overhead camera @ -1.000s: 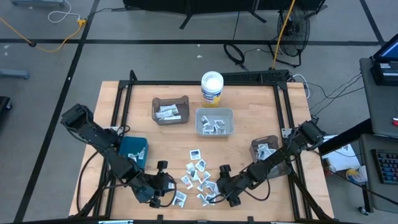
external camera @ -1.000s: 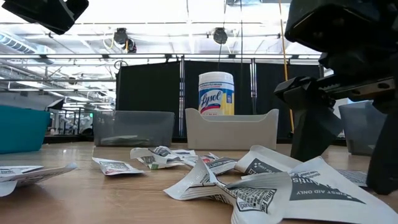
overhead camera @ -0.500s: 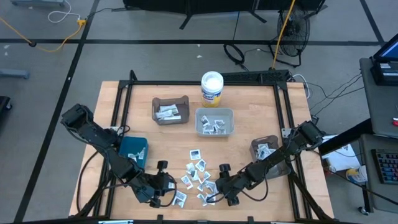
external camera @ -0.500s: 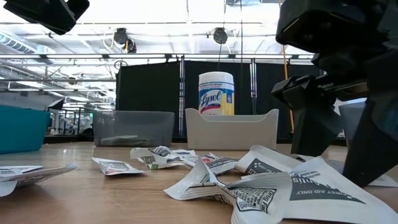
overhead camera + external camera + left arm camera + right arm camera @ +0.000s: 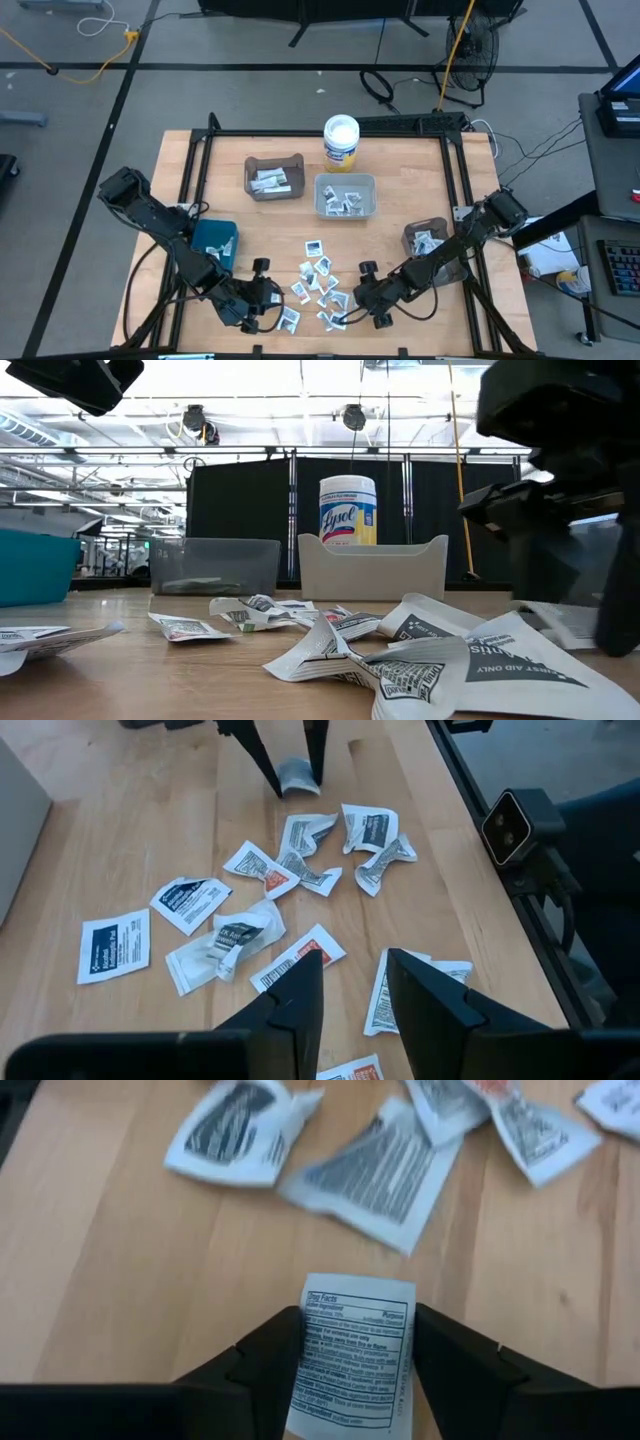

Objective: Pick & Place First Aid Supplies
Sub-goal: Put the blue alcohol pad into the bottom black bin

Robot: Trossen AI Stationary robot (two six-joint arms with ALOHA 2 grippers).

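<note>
The first aid supplies, several small white and silvery packets (image 5: 318,280), lie loose on the wooden table near its front edge. My right gripper (image 5: 355,1345) is closing on one white packet with printed text (image 5: 358,1335), at the right end of the scatter (image 5: 345,316). My left gripper (image 5: 355,970) hovers open over the left side of the scatter (image 5: 272,303) with nothing between its fingers. A packet with red print (image 5: 297,958) lies flat on the table just beyond its fingertips. My right gripper has the white packet between its two fingers, one at each long edge (image 5: 305,1342), at the packet's near end. The fingers slant down from the table's right side. The packet's free end (image 5: 297,775) sticks out beyond the fingertips; whether it is clear of the table I cannot tell.
A brown bin (image 5: 274,177) and a pale bin (image 5: 346,196) hold packets at the back. A grey bin (image 5: 425,238) stands at the right and a teal bin (image 5: 214,243) at the left. A white round tub (image 5: 341,140) stands behind the pale bin.
My right gripper is closing on the white packet; the gap between its fingers has narrowed. It has shifted slightly toward the table's right edge.
</note>
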